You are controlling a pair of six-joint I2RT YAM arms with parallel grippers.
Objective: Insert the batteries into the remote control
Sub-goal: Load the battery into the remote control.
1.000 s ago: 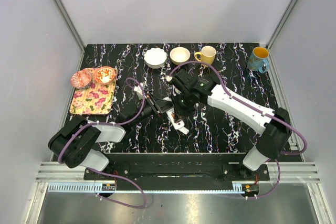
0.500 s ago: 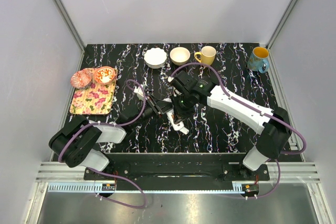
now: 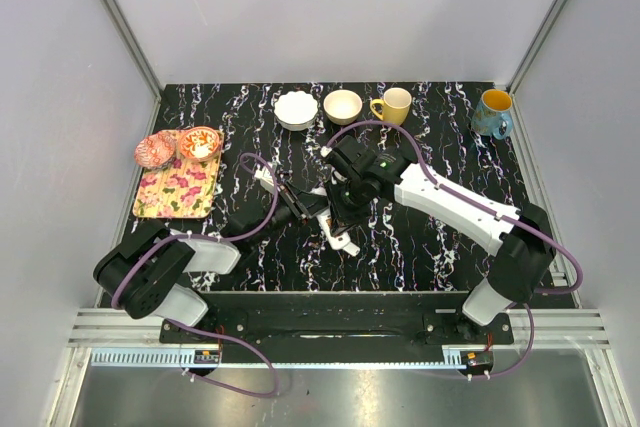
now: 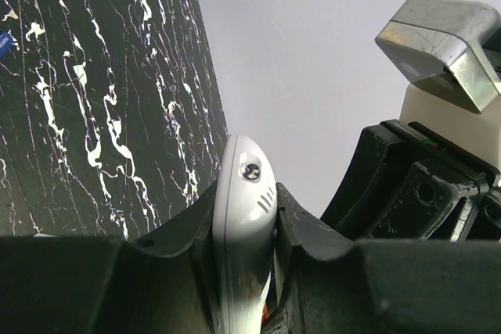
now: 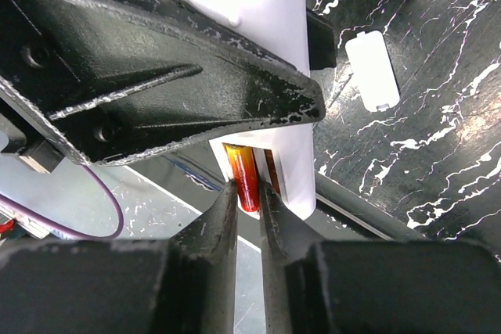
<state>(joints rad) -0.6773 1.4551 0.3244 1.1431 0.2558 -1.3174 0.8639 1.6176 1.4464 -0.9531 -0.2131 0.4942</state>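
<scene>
The remote control [image 4: 243, 217] is a slim white bar held on edge above the table, and my left gripper [image 4: 244, 228] is shut on it. In the right wrist view its open compartment end [image 5: 293, 170] faces the camera. An orange-red battery [image 5: 244, 177] lies in that compartment. My right gripper [image 5: 248, 205] has its fingertips [image 5: 225, 213] pressed close on either side of the battery's near end. In the top view both grippers meet mid-table, left gripper [image 3: 316, 209] and right gripper [image 3: 336, 211], with the remote's [image 3: 345, 239] white end poking out below them.
The small white cover piece [image 5: 373, 70] lies on the black marbled table. Along the back edge stand a white bowl [image 3: 296, 109], a cream bowl [image 3: 343, 106], a yellow mug [image 3: 394, 105] and a blue mug [image 3: 493, 113]. A floral tray [image 3: 178, 192] sits at the left.
</scene>
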